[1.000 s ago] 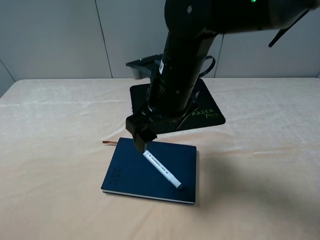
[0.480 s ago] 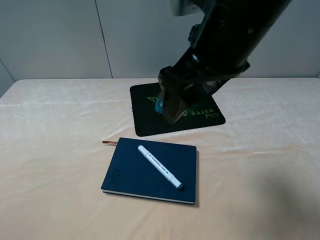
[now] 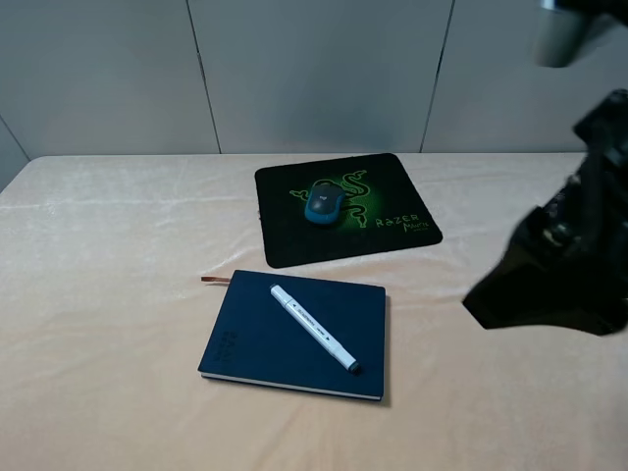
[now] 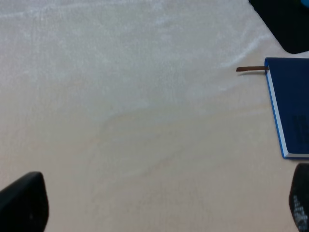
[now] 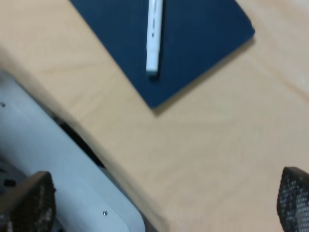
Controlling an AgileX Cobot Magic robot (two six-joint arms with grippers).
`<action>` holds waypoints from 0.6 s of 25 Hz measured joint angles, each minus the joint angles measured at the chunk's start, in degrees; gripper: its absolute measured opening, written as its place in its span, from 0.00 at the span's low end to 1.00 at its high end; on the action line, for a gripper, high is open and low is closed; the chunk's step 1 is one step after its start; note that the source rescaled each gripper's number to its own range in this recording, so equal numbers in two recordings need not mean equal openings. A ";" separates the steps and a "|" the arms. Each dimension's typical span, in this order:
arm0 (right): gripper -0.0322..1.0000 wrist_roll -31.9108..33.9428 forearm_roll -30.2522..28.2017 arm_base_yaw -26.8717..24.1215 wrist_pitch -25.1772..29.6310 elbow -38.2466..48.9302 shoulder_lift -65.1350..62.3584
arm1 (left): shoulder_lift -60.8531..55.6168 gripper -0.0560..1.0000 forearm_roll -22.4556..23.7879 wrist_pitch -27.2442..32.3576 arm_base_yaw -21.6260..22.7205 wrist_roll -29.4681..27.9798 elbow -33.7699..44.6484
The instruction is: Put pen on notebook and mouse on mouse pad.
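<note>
On the table (image 3: 118, 255), pen (image 3: 314, 328) lies apart from right pincer (image 5: 164, 203).

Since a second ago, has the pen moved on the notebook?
No. The pen lies diagonally across the notebook as before, its lower end near the same right edge.

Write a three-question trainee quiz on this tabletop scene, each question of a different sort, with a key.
1. True or false: the thick white marker pen lies diagonally on the dark navy hardcover notebook.
2. The small grey-and-teal computer mouse sits on: A) the cloth-covered table B) the black square Razer mouse pad C) the notebook.
3. Fill in: the notebook's orange-brown ribbon bookmark sticks out onto the ____.

Key: 1 true; 2 B; 3 table.
</note>
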 joint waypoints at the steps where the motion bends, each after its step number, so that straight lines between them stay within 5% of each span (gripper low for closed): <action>1: 1.00 0.00 0.00 0.00 0.05 1.45 -2.47 | 0.00 1.00 0.00 0.00 0.00 0.00 0.00; 15: 1.00 0.00 -1.47 0.00 0.27 11.55 -31.51 | 0.00 1.00 0.00 0.00 0.00 0.00 0.00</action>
